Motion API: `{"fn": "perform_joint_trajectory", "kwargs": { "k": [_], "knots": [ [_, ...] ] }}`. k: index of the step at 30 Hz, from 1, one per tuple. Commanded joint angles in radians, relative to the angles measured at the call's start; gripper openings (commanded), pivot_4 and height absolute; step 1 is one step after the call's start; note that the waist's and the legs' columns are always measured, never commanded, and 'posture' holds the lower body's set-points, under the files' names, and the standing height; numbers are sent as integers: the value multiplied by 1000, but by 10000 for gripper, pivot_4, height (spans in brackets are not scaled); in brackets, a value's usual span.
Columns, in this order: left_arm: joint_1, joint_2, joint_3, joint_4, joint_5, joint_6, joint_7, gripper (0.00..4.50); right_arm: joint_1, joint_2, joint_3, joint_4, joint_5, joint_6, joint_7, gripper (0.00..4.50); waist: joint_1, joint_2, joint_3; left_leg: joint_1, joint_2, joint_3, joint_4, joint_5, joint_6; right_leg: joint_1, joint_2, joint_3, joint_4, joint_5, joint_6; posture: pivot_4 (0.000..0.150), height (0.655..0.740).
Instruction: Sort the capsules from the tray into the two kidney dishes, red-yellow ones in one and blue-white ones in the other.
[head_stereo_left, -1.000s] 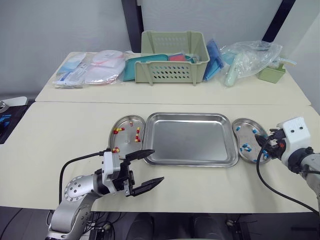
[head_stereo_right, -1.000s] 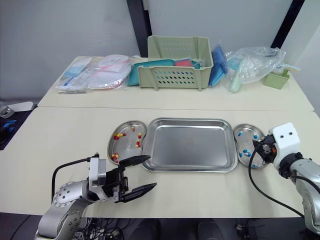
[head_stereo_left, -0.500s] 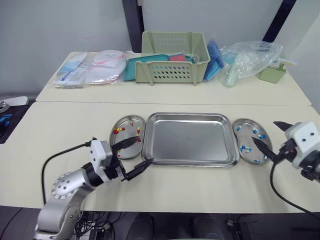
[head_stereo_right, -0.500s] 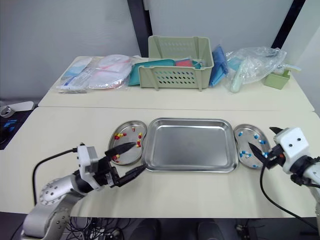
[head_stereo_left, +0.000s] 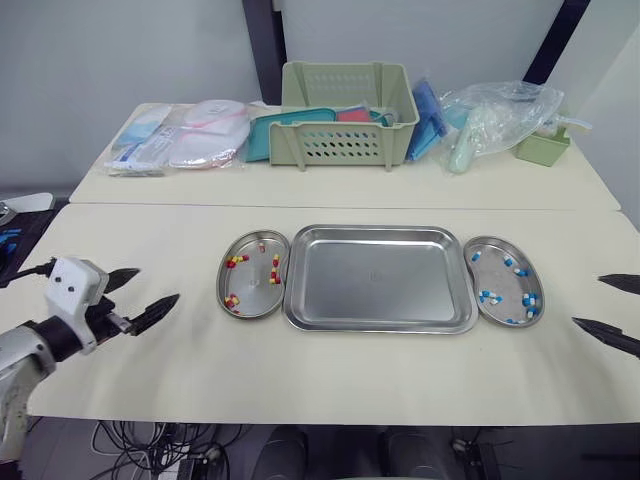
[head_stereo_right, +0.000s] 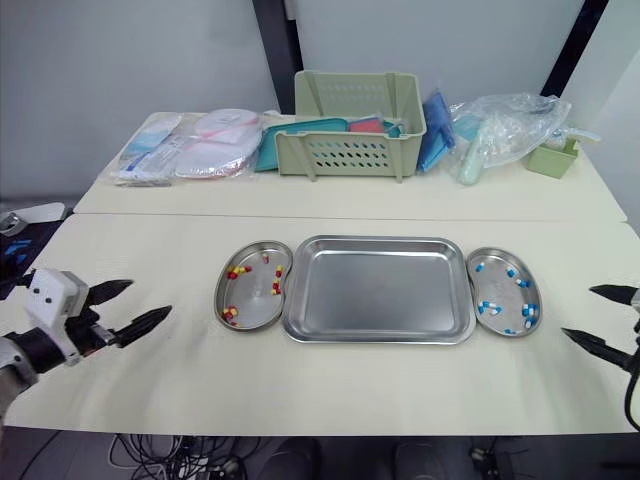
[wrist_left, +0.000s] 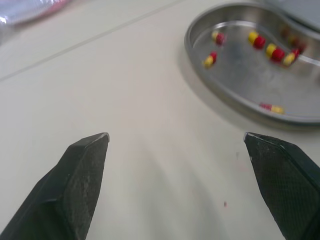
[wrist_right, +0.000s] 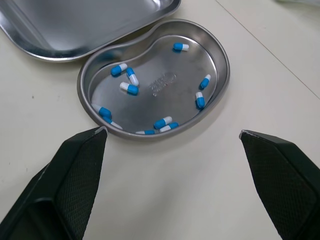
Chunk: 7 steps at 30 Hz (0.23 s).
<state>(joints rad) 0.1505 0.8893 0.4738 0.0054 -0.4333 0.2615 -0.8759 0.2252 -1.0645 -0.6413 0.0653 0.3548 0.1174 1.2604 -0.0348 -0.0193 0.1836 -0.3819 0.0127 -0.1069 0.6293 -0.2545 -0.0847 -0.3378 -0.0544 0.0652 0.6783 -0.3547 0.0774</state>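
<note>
Centre frame: tray (head_stereo_left: 375, 278), btwn two kidney dishes just beside it. Left dish (head_stereo_left: 222, 285) w/ red-yellow capsules (head_stereo_left: 237, 261); right dish (head_stereo_left: 503, 280) w/ blue-white capsules (head_stereo_left: 490, 296). Left gripper (head_stereo_left: 158, 284) lower left over table (head_stereo_left: 350, 370), fingers apart. Right gripper (head_stereo_left: 588, 300) at right edge, fingers apart.

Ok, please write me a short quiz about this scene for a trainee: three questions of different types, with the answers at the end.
1. True or false: some capsules lie in the steel tray.
2. The blue-white capsules lie in the kidney dish on the robot's: A) left, B) right, C) both sides.
3. Fill the gap: the fingers of the left gripper and the right gripper are ___ and hold nothing.

Key
1. False: no capsule is in the tray.
2. B: they are in the right kidney dish; the left kidney dish holds the red-yellow capsules.
3. open
</note>
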Motion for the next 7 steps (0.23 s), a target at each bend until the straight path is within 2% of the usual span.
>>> {"fn": "perform_joint_trajectory", "kwargs": {
  "k": [1, 7],
  "knots": [
    [-27, 27, 30, 12, 29, 19, 32, 45000, -21, -34, -11, 31, 9, -32, 40, 44759, 0, 0, 0, 0, 0, 0, 0, 0, 0, 0, 0, 0, 0, 0, 0, 1500, 7400],
    [-62, 50, 16, -7, 29, 77, 17, 45000, -31, -25, 7, 36, 8, -41, 53, 44759, 1, 0, 0, 0, 0, 0, 0, 0, 0, 0, 0, 0, 0, 0, 0, 1500, 7400]
  ]
}}
